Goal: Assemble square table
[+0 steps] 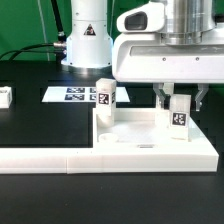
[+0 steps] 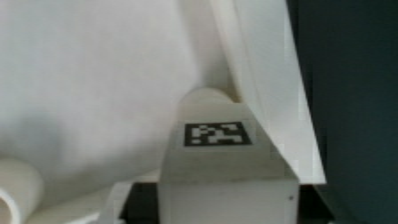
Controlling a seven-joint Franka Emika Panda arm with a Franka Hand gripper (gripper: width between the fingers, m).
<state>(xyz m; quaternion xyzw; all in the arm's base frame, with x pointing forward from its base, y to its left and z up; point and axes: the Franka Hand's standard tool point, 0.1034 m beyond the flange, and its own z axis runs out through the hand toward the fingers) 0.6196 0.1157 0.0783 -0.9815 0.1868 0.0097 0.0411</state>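
Exterior view: gripper (image 1: 181,105) clasps blocky, smooth white tagged leg (image 1: 180,119)

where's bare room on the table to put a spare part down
Free: black table between marker board and L-shaped rail, on the exterior view's left; also the strip on the rail's camera side. Crowded: the tabletop, with two standing legs by its far corners and the gripper clamped on a third leg.

I count one tabletop (image 1: 135,128) and four short white legs: two legs (image 1: 105,97) at the tabletop's far corners, a third leg (image 1: 180,112) above the tabletop, a fourth leg (image 1: 5,97) well apart from it toward the exterior view's left; one marker board (image 1: 72,93) behind the tabletop; one L-shaped rail (image 1: 40,157) before it
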